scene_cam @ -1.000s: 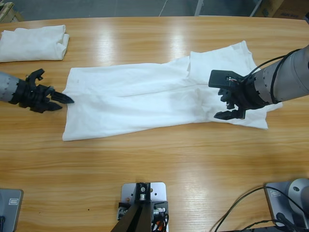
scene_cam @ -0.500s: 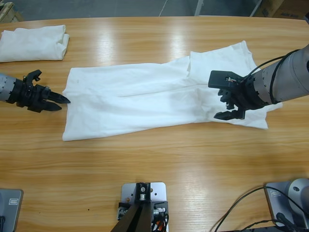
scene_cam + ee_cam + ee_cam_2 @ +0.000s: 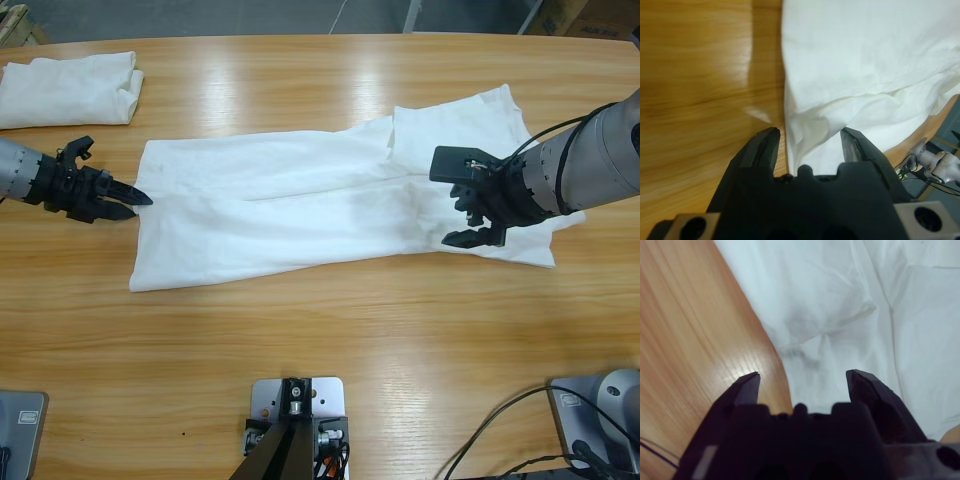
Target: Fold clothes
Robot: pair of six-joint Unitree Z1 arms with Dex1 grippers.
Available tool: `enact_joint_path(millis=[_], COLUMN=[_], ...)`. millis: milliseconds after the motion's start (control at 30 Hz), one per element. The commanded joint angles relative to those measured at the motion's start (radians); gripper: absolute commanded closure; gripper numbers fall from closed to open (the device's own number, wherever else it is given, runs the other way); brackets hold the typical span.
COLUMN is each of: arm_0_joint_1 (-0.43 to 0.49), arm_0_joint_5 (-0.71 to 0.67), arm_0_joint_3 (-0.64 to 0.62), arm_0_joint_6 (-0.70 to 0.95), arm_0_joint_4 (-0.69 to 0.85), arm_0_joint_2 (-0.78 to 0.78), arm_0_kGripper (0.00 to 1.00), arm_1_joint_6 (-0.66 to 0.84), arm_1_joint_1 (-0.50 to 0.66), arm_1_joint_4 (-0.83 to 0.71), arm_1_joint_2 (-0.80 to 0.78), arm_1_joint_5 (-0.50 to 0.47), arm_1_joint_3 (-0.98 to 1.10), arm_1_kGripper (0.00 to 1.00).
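Flanking T-shirt [image 3: 300,215]: open pincers

Bright even overhead light, pale glare streaks on the glossy long wooden table [image 3: 330,80] at the high view's top, soft shadows beneath both arms, wrist views blurred, dark near their lower edges

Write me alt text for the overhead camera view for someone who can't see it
A white T-shirt lies spread lengthwise on a wooden table. The left gripper points at its left edge; the right gripper hangs open over its right end. A folded white garment sits at the far left corner.
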Motion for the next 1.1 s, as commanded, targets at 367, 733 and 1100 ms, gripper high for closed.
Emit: enact_joint_path(millis=[367,733,1100], arm_0_joint_1=[-0.099,-0.121,-0.153], arm_0_joint_5=[-0.003,-0.009,-0.03], arm_0_joint_3=[0.006,-0.015,-0.036], arm_0_joint_6=[-0.06,-0.112,-0.087], arm_0_joint_4=[-0.051,-0.094,-0.096], arm_0_joint_2=[0.126,0.133,0.135], arm_0_kGripper=[0.464,0.46,0.578], arm_1_joint_6=[0.007,0.007,0.007], arm_1_joint_1=[0.007,0.007,0.007], arm_1_joint_4=[-0.029,-0.03,-0.032], arm_1_joint_2=[0.065,0.07,0.072], arm_1_joint_5=[0.006,0.006,0.005], arm_1_joint_3=[0.034,0.034,0.034], arm_1_kGripper=[0.299,0.299,0.299])
